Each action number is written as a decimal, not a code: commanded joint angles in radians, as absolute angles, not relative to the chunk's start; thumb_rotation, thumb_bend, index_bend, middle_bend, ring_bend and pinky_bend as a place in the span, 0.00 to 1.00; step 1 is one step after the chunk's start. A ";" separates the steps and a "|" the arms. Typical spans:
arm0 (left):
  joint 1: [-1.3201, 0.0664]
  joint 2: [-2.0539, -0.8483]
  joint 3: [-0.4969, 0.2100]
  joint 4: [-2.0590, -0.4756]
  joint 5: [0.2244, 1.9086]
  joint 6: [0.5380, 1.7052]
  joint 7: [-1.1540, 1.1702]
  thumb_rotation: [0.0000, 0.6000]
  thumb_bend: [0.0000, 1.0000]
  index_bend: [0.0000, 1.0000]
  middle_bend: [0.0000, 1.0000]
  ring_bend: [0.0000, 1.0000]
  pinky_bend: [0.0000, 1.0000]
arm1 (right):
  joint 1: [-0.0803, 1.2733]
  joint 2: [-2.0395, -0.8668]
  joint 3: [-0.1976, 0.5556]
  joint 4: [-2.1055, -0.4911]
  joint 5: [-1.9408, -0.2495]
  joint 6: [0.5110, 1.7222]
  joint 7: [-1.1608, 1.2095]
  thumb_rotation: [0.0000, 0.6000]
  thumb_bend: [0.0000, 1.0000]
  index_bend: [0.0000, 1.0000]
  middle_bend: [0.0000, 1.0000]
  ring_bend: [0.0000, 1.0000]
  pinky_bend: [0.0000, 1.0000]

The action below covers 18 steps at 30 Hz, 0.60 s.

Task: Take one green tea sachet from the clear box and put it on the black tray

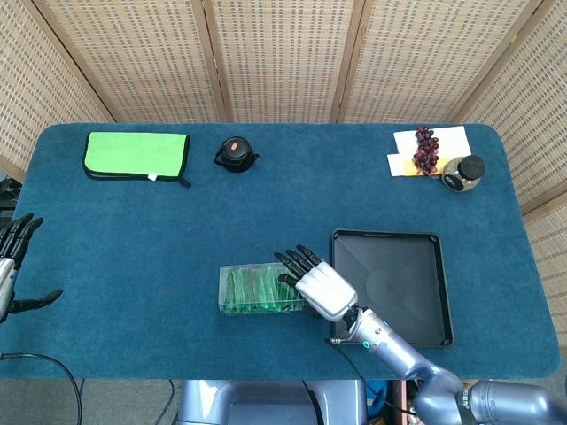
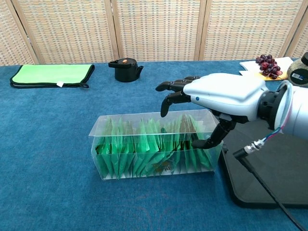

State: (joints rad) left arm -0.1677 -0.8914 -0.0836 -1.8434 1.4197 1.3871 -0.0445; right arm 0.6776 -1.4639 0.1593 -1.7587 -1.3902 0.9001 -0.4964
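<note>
The clear box (image 1: pixel 257 289) (image 2: pixel 144 144) holds several upright green tea sachets (image 2: pixel 144 147) and stands just left of the black tray (image 1: pixel 403 283) (image 2: pixel 284 168), which holds nothing. My right hand (image 1: pixel 314 282) (image 2: pixel 216 98) hovers over the right half of the box, fingers spread and slightly curled, holding nothing; its thumb hangs down by the box's right end. My left hand (image 1: pixel 13 266) is at the table's far left edge, fingers apart, holding nothing.
A green pouch (image 1: pixel 135 155) and a small black pot (image 1: pixel 235 153) lie at the back left. Grapes on a white napkin (image 1: pixel 427 149) and a dark-lidded jar (image 1: pixel 464 171) sit at the back right. A cable (image 2: pixel 269 192) trails from my right wrist across the tray.
</note>
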 commanded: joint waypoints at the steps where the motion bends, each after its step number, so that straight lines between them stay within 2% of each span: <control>1: -0.168 -0.889 -0.084 -1.842 1.421 1.387 -0.050 1.00 0.09 0.00 0.00 0.00 0.00 | 0.693 -1.479 0.159 -1.749 -1.365 0.900 -0.528 1.00 0.44 0.29 0.04 0.00 0.00; 5: -0.167 -0.886 -0.085 -1.841 1.420 1.389 -0.060 1.00 0.09 0.00 0.00 0.00 0.00 | 0.707 -1.493 0.158 -1.741 -1.343 0.904 -0.563 1.00 0.45 0.30 0.04 0.00 0.00; 10: -0.165 -0.882 -0.088 -1.838 1.417 1.392 -0.074 1.00 0.09 0.00 0.00 0.00 0.00 | 0.728 -1.506 0.171 -1.740 -1.330 0.919 -0.586 1.00 0.56 0.41 0.04 0.00 0.00; 18: -0.165 -0.877 -0.091 -1.833 1.413 1.390 -0.093 1.00 0.09 0.00 0.00 0.00 0.00 | 0.773 -1.494 0.214 -1.775 -1.277 0.915 -0.615 1.00 0.65 0.44 0.04 0.00 0.00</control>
State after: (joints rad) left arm -0.1643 -0.8769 -0.0907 -1.8330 1.4129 1.3906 -0.0928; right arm 0.7620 -1.4996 0.2043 -1.7652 -1.2936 0.9209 -0.6037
